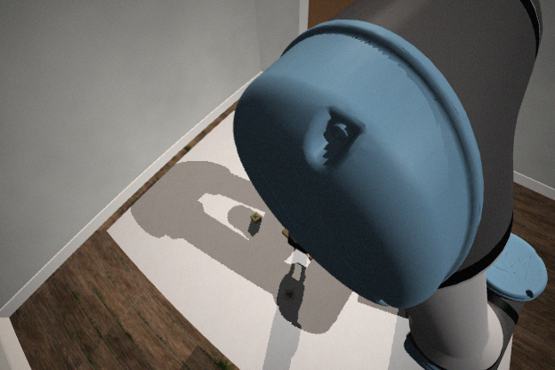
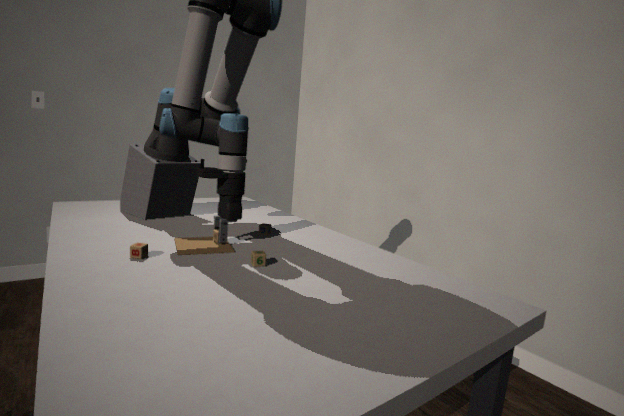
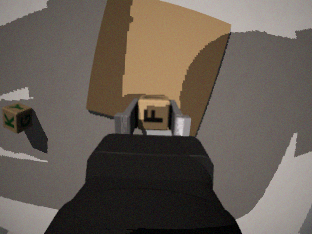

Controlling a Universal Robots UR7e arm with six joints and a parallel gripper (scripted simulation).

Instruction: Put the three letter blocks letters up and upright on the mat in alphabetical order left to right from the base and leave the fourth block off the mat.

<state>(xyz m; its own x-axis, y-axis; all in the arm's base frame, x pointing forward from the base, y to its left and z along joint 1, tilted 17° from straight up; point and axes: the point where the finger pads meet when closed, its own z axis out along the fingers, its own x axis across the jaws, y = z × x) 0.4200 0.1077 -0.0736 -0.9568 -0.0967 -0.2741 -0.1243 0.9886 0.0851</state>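
My gripper [image 2: 220,233] [image 3: 154,108] is shut on the F block [image 3: 153,113] [image 2: 216,236], whose letter faces up and reads upright in the wrist view. The block is at or just above the tan mat [image 3: 160,50] [image 2: 191,248], near its lower edge in the wrist view; whether it touches is unclear. A block with green marks [image 1: 255,217] [image 2: 258,258] [image 3: 17,118] stands off the mat; the wrist view shows a green K on it. A block with a red mark [image 2: 138,251] stands off the mat's other side. A dark block [image 1: 289,293] [image 2: 264,229] lies in shadow off the mat.
The pale table [image 1: 165,258] [image 2: 126,330] carries broad arm shadows. The arm hides most of the mat in the top view. The robot's base block [image 2: 171,189] stands behind the mat. A wall [image 2: 453,99] rises beyond the table.
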